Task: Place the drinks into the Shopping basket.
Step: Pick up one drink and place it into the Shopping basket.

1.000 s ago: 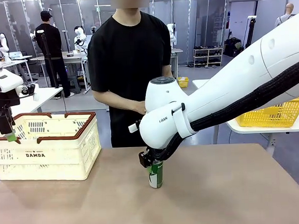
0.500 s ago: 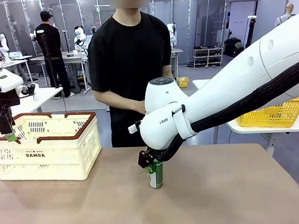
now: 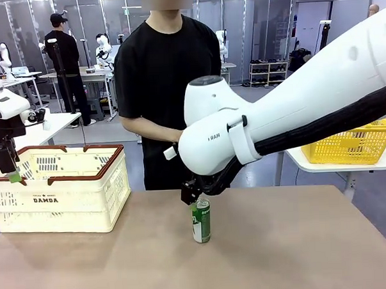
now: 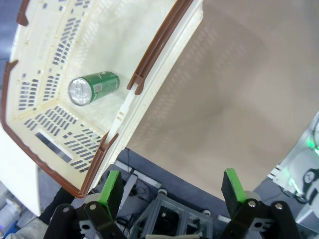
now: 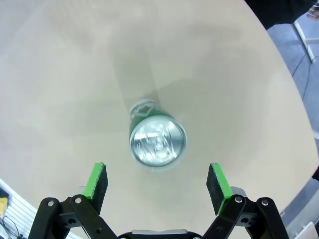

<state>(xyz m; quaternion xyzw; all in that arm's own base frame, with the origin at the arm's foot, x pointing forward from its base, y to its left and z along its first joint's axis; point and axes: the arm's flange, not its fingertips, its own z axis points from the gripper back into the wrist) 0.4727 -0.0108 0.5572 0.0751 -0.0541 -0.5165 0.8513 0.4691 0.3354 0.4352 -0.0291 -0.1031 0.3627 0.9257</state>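
Right gripper point(image 3: 194, 197) is hanging just above the slim green metal drink can with white marks point(image 3: 201, 221). That can is standing upright on the brown tabletop point(image 3: 300, 255), roughly mid-table and well apart from the basket.

Right wrist view: the gripper point(image 5: 157, 183) is looking straight down on the can point(image 5: 157, 142). Its green pads point(image 5: 97, 180) are sitting wide apart, one on each side of the silver lid, clear of it and gripping nothing. Front view: the wrist is hiding the fingertips, so whether they're level with the can's rim or slightly above it is hard to call; probably slightly above.

Left gripper point(image 3: 11, 171) is hovering at the left end of the large cream-white slotted plastic basket with the dark brown rim point(image 3: 61, 201), "DAMDA" on the front.

Left wrist view: the gripper point(image 4: 172, 186) has its jaws fully spread and nothing between them. The basket point(image 4: 159, 50) is lying ahead of the fingers. A second green metal can point(image 4: 93, 88) is lying on its side on the basket floor, silver end showing.

A person in a black T-shirt point(image 3: 167, 75) is standing at the far edge of the table, forearms at waist height behind the right arm.
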